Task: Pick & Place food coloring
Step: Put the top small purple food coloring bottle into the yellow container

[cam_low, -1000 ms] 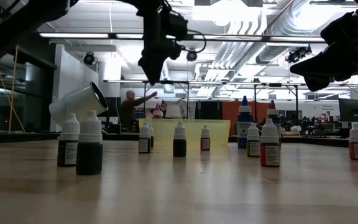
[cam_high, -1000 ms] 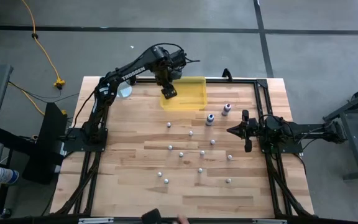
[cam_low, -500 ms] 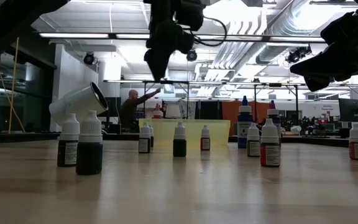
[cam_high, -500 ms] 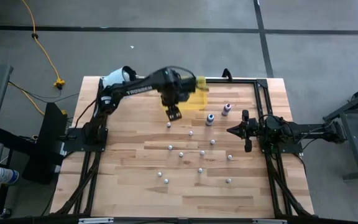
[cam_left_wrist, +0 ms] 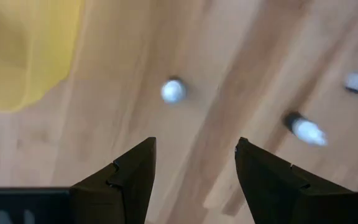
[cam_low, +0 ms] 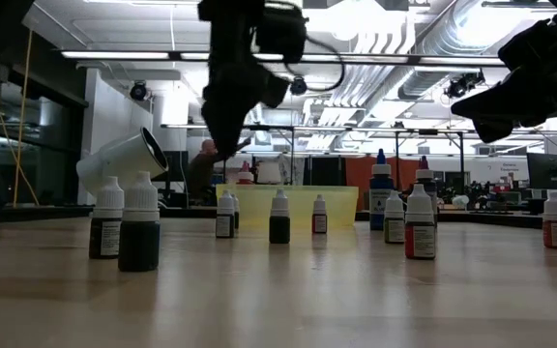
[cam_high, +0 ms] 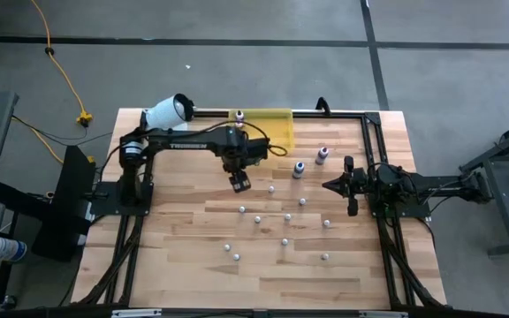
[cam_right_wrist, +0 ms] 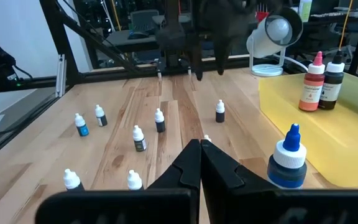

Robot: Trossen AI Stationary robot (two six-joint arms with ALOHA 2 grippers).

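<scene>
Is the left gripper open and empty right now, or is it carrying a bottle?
Open and empty. The left gripper shows bare wood between its spread fingers, with a small white-capped bottle standing on the table beyond them.

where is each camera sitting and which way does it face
High: overhead, straight down on both arms, left gripper over the bottles.
Low: table height, level past bottles to the yellow tray.
Left wrist: down between open fingers.
Right wrist: across the table past the shut right gripper.
High and right wrist share the tray.
</scene>
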